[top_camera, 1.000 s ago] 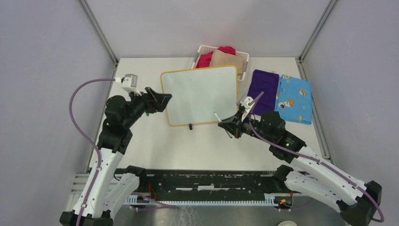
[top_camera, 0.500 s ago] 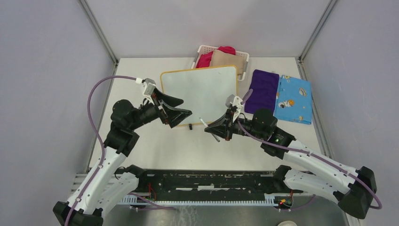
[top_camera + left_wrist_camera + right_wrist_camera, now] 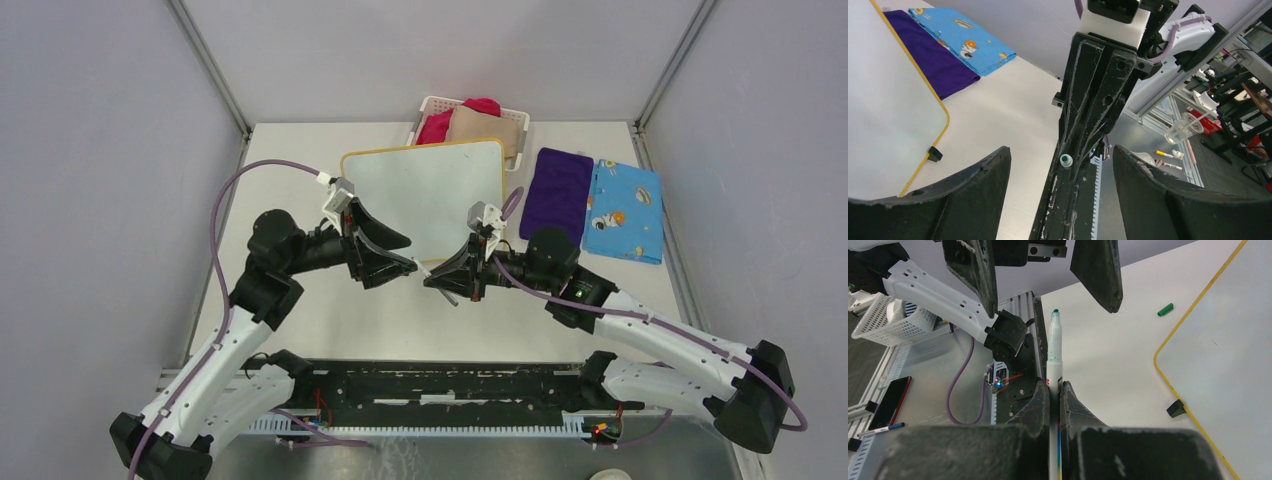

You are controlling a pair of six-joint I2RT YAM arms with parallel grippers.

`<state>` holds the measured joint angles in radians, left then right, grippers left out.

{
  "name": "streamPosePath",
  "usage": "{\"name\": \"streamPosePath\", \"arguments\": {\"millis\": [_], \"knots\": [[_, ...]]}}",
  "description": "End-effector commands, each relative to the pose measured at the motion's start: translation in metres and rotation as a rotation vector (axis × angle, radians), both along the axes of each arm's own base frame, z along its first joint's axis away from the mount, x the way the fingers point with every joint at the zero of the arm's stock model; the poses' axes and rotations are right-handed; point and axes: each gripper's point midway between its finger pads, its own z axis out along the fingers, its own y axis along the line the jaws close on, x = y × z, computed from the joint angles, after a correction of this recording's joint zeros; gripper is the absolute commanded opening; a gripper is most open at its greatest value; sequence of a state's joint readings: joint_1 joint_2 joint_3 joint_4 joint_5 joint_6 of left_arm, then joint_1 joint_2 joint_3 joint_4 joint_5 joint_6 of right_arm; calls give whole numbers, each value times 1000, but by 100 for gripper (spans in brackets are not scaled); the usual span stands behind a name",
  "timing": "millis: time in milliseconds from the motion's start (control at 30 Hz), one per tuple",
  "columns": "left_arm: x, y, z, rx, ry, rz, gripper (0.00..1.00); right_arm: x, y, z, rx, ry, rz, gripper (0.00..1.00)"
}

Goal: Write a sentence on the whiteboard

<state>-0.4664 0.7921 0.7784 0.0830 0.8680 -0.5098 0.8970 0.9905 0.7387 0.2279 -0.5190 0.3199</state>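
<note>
The whiteboard lies flat with its yellow frame and black feet; its face is blank and no green sentence shows on it. It also shows in the left wrist view and the right wrist view. My right gripper is shut on a white marker, uncapped, green tip pointing at the left gripper. My left gripper is open in front of the board's near edge. Its fingers stand either side of the marker tip without touching it.
A green cap lies on the table left of the board. A white slotted basket with red and tan cloths stands behind the board. A purple cloth and a blue patterned cloth lie to the right.
My left gripper has swung right from the board's left edge. My right gripper has moved left with the marker. The two now face each other, the marker tip between the open left fingers.
</note>
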Motion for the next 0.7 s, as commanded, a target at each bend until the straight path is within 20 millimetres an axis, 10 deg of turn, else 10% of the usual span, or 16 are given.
{"name": "streamPosePath", "arguments": {"millis": [0, 667], "knots": [[-16, -6, 4, 1, -31, -93, 77, -5, 5, 41, 106, -56, 32, 0], [-19, -20, -3, 33, -5, -151, 35, -5, 7, 42, 114, -67, 40, 0]]}}
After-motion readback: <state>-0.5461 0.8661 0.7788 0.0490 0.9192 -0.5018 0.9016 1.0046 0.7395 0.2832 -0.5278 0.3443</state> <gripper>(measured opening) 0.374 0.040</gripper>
